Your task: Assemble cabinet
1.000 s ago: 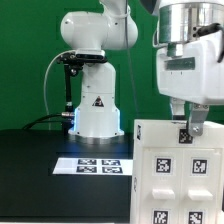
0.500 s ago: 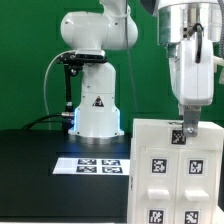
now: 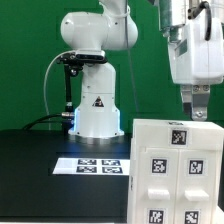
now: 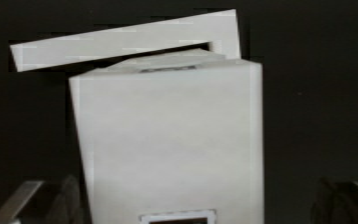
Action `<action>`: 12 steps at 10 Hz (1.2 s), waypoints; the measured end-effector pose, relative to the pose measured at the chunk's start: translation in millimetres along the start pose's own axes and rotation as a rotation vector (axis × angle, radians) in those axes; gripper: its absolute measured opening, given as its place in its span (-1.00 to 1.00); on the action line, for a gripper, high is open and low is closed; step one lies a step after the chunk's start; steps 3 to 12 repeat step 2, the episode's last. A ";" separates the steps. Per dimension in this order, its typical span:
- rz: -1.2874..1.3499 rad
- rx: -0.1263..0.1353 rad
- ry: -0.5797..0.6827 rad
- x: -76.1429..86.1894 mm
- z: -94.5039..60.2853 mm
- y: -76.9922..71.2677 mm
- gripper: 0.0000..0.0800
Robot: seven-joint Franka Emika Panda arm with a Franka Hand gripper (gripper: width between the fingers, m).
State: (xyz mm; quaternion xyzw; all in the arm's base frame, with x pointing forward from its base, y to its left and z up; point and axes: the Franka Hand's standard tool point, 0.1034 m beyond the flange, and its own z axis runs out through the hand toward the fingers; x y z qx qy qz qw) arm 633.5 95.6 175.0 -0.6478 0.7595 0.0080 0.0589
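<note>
Cabinet: I see the cabinet [image 3: 176,172] standing on the bench [image 3: 40,170] at the exterior view's right, close to the camera. It is a tall white box whose front carries several square black-and-white tags.

Fingers: in the exterior view the gripper [image 3: 197,108] hangs just above the cabinet's top edge, clear of it. Its silver-grey fingers [image 3: 187,101] point down. From here I cannot judge the gap between them.

Fingers, wrist view: the two fingertips [image 4: 21,200] sit at opposite edges of the picture, spread wide. The cabinet [image 4: 171,130] lies between them, and neither one touches it. They have hold of nothing.

Wrist-only detail: looking down, I get the cabinet's narrow white body. A flat white panel [image 4: 131,42] sits askew at its far end, tilted against the body's line. A small dark rectangle shows on the near end. The panel does not show from outside.

Exterior-only detail: the tags on the cabinet's face; the marker board [image 3: 98,164] flat on the dark bench at the foot of the robot base [image 3: 97,105]; the green backdrop [image 3: 30,50]. The wrist camera gives only black around the cabinet.

Marker board vs cabinet: apart, with the board toward the exterior view's left.
</note>
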 end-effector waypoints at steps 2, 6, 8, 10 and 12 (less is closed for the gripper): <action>-0.009 -0.001 0.000 -0.3 0.5 0.2 0.62; -0.009 -0.001 0.000 -0.3 0.5 0.2 0.62; -0.009 -0.001 0.000 -0.3 0.5 0.2 0.62; -0.009 -0.001 0.000 -0.3 0.5 0.2 0.62; -0.009 -0.001 0.000 -0.3 0.5 0.2 0.62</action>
